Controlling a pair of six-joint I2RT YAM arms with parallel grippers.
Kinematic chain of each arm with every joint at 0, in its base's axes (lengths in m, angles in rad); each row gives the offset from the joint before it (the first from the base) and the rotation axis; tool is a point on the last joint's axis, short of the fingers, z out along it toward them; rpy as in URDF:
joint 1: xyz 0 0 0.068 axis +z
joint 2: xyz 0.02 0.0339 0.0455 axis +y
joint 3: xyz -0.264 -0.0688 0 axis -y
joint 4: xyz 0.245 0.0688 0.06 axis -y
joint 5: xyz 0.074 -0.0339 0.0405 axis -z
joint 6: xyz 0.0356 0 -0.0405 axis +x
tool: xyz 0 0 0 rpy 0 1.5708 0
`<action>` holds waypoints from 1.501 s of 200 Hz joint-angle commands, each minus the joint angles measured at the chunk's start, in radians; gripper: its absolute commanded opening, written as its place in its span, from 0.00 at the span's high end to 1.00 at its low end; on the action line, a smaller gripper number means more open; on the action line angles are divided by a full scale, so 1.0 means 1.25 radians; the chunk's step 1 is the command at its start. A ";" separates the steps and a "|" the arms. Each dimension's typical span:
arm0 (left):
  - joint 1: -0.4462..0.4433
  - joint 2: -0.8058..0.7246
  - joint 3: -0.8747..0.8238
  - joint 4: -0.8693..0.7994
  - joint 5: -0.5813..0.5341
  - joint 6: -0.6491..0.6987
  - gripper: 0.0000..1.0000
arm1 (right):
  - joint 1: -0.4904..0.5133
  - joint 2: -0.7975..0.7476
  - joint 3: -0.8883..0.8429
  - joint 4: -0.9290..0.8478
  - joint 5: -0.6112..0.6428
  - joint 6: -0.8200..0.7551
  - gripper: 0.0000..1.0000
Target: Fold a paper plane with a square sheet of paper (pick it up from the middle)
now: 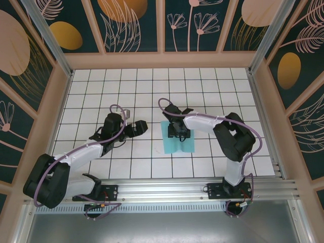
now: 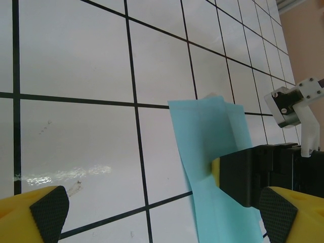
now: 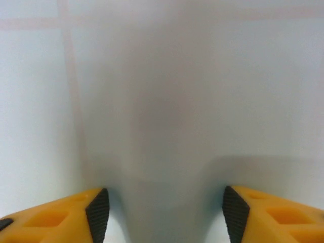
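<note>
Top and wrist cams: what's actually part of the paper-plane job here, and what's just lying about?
Job: paper sheet; right gripper above it; left gripper, open, beside it.
Just there: tiled table; patterned walls; metal rail along the near edge.

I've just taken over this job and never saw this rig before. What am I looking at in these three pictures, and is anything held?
Two robot arms are bolted at the near edge of a white gridded table, each ending in a two-finger gripper. One picture looks down from above and behind them; the other two come from wrist cameras, with yellow fingers at the bottom. On the table lies one light turquoise sheet of paper. The right gripper is down on its middle, jaws apart, no grip clearly made; its camera is so close that the paper blurs. The left gripper hangs open beside the sheet, holding nothing.
</note>
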 commanded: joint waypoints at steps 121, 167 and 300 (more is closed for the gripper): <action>-0.004 -0.037 0.054 -0.038 -0.037 0.001 0.01 | -0.087 -0.254 -0.132 0.375 -0.389 0.113 0.64; -0.006 -0.028 0.055 0.001 0.005 -0.022 0.01 | -0.146 -0.231 -0.253 0.447 -0.393 0.147 0.62; -0.097 0.098 0.156 0.002 -0.005 -0.028 0.02 | -0.250 -0.278 -0.325 0.311 -0.302 0.009 0.39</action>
